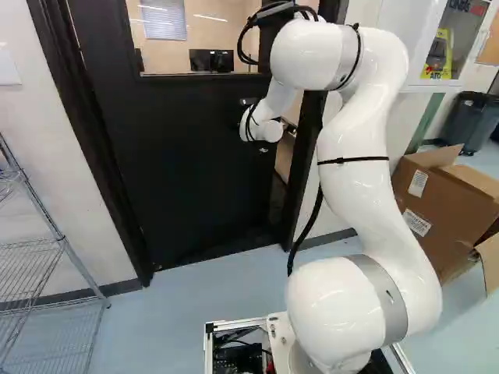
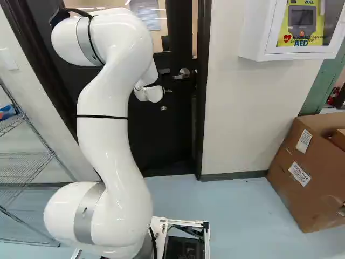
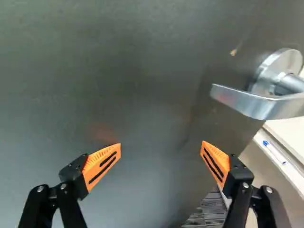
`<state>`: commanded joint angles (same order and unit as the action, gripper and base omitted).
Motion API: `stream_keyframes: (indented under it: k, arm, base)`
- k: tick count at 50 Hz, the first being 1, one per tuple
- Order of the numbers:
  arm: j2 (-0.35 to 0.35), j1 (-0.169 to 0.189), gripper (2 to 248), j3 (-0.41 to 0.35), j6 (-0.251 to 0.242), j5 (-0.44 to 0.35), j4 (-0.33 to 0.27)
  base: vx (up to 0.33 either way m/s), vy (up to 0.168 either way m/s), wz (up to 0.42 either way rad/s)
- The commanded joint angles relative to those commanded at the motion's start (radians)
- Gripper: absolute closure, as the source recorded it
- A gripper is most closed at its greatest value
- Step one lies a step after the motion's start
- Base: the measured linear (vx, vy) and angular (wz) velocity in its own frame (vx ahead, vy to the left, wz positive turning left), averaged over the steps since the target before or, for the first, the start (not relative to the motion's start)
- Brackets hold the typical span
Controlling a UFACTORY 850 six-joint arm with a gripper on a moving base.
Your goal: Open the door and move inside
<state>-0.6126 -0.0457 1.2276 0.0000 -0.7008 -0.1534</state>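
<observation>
The wrist view shows the gripper [image 3: 161,146] facing the black door [image 3: 142,85], its fingers wide apart. The metal lever handle [image 3: 251,103] is outside them, ahead and to one side. The door stands ajar; past its edge lies a pen [image 3: 275,153]. In the right base view, a cardboard box [image 2: 291,183] stands below the AED cabinet [image 2: 254,32].

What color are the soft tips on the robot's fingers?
The pads are bright orange with dark slots. They show best in the wrist view.
</observation>
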Motion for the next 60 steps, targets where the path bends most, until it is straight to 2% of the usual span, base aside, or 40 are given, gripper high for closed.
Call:
stream_keyframes:
  k: [5, 10, 46, 51, 60]
  arm:
    - [-0.020, -0.009, 3, 0.027, 0.000, 0.014, -0.042]
    - [-0.043, -0.019, 3, 0.057, 0.000, 0.019, -0.058]
    - [-0.221, -0.062, 3, 0.305, 0.000, 0.021, -0.064]
    - [-0.228, -0.063, 3, 0.315, 0.000, 0.021, -0.064]
    - [-0.197, -0.062, 3, 0.271, 0.000, 0.021, -0.064]
  base:
    - [0.000, 0.000, 0.000]
    - [0.000, 0.000, 0.000]
    - [0.000, 0.000, 0.000]
    - [0.000, 0.000, 0.000]
    - [0.000, 0.000, 0.000]
